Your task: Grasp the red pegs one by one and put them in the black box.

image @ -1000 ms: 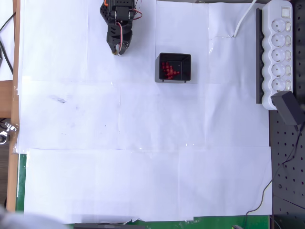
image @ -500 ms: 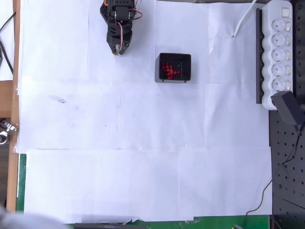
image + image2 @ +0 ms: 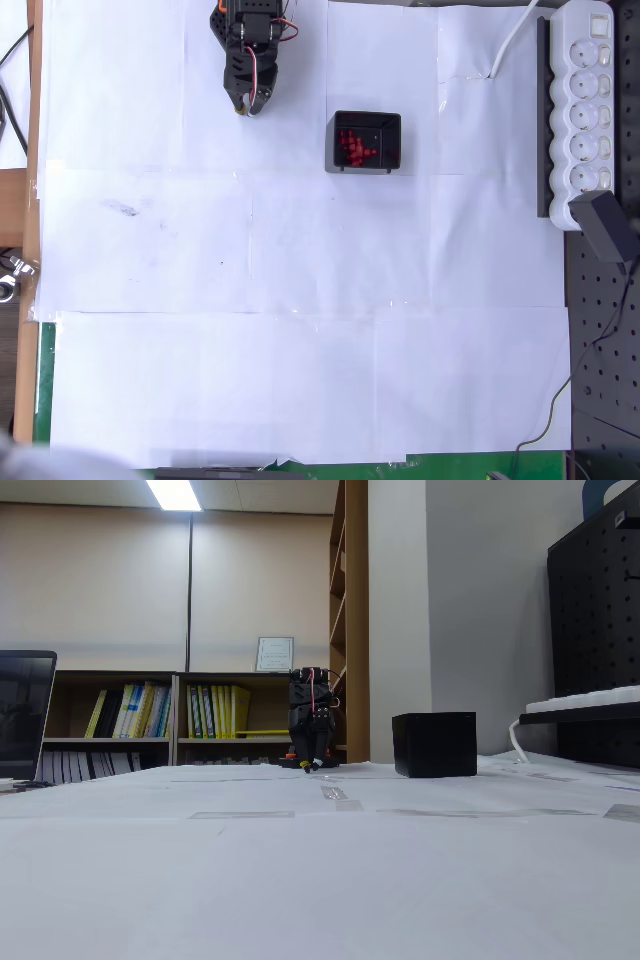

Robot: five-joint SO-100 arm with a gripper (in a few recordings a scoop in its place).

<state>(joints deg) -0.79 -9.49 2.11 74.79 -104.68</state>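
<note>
Several tiny dark-red pegs [image 3: 354,146] are sitting bunched up inside the small black open-topped plastic box [image 3: 391,142], mostly crowding its left half in the overhead view. They're too small and clumped for me to say which way any single one is pointing. The box itself is lying with its long side running left-right in that view, squared up with the paper edges.

The black two-finger hand [image 3: 246,103] is parking near the top edge, well left of the box, tips pointing down the picture and looking pinched together with nothing between them. In the fixed view it's hanging tip-down [image 3: 312,764] just over the surface, left of the box [image 3: 434,744].

White taped paper sheets [image 3: 300,330] are covering the tabletop, a white power strip [image 3: 582,100] is lying along the right side, and bookshelves [image 3: 165,720] are standing at the back.
</note>
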